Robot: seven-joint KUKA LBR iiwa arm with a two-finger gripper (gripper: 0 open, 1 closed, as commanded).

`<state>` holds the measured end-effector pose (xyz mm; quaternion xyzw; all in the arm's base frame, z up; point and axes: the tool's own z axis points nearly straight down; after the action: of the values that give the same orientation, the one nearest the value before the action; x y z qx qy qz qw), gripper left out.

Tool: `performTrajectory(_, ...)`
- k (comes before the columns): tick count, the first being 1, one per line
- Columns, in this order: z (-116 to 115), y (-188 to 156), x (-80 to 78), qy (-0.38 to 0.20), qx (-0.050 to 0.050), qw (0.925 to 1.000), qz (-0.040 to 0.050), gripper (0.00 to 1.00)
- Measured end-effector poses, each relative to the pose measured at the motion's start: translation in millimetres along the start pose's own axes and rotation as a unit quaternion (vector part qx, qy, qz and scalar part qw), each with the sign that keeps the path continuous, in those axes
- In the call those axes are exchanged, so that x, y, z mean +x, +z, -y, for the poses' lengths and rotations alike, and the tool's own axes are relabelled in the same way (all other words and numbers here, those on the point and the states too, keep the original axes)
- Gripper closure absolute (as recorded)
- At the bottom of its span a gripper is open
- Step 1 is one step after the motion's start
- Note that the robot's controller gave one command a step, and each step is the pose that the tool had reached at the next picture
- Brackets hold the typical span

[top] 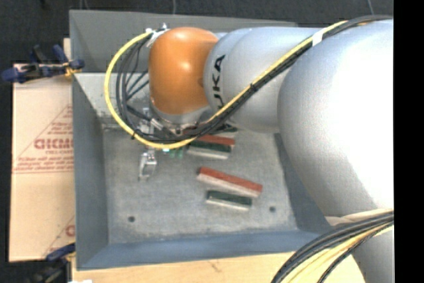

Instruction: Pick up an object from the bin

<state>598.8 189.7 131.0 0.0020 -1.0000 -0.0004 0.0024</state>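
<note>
Camera view. Looks down on a grey metal bin (89, 209), floor mostly bare. Reaching in from the right: bulky silver-grey arm (318, 96), covering the bin's upper right part. Ends in a rounded orange cover (175, 76) at the wrist, over the bin's upper middle. Looped round the cover's left side: yellow cable (116, 76) plus darker cables. Below the cover, dark gripper (161, 132) hardware, low over the floor near the back wall, left of centre. Cannot tell how far open it is, nor whether it has hold of anything.

Nearest things: small green bit (174, 153) right at the wrist's lower edge, just beside the bottom of the yellow loop. Just right of it, two flat bars side by side, a red one and a dark green one on its near side, lying nearly level, upper side tucked beneath the arm. Down-left of the wrist, small silver metal piece (147, 165) upright on the floor; cannot tell whether loose or part of the robot.

Further toward the front, near the bin's centre: long red bar (230, 180), lying slanted, right end lower. Just beside it on the near side, shorter dark green bar (228, 199), roughly parallel; touching or not, unclear. Both apart from the gripper, flat on the floor.
</note>
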Motion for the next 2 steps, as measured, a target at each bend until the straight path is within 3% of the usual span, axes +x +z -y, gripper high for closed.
performTrajectory(1,0.6,-5.0,-2.1,0.002,-0.001,1.0,0.0037,0.0)
performTrajectory(2,54.5,28.3,23.3,-0.005,-0.001,1.0,0.0054,0.0)
